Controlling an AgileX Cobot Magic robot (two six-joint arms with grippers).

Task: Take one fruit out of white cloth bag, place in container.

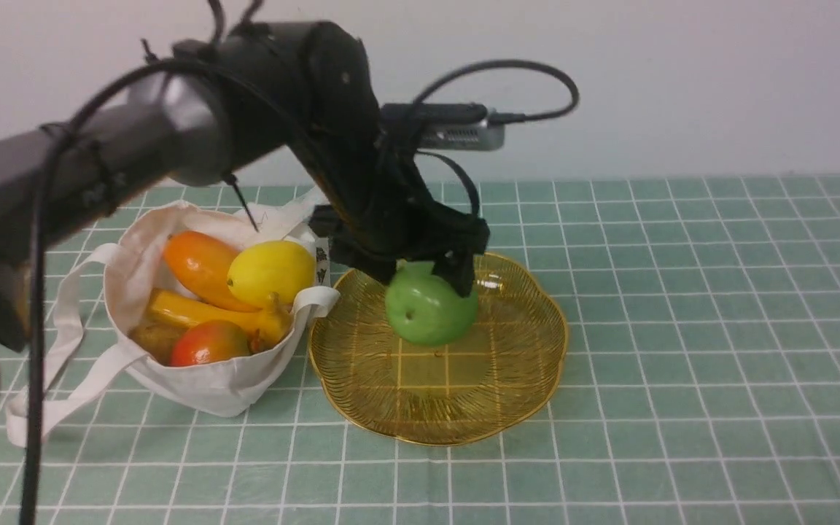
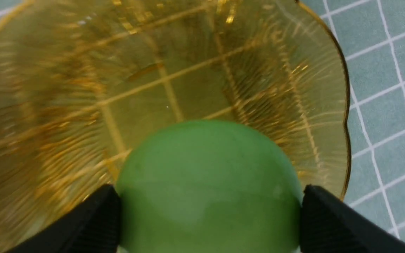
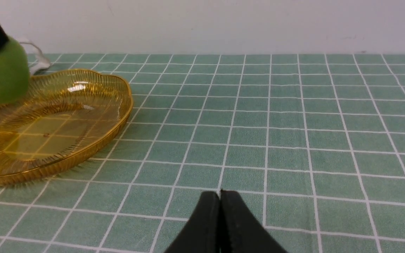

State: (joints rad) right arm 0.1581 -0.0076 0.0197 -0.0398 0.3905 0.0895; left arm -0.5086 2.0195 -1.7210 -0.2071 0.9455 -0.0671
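The left gripper point(image 1: 427, 281) is gripping 1 apple point(image 1: 431, 305) over the dish point(image 1: 440, 405), outside the bag point(image 1: 205, 383), so placing seems to be underway, the next move calling for gentle lowering, then releasing.

1 glossy green apple point(image 1: 431, 303) | above amber scalloped dish point(image 1: 446, 415) | white bag point(image 1: 205, 386) beside dish

apple point(image 1: 431, 303): smooth, glossy | dish point(image 1: 522, 372): glossy, ribbed, translucent | bag point(image 1: 194, 385): matt cloth | fingers point(image 2: 339, 221): matt
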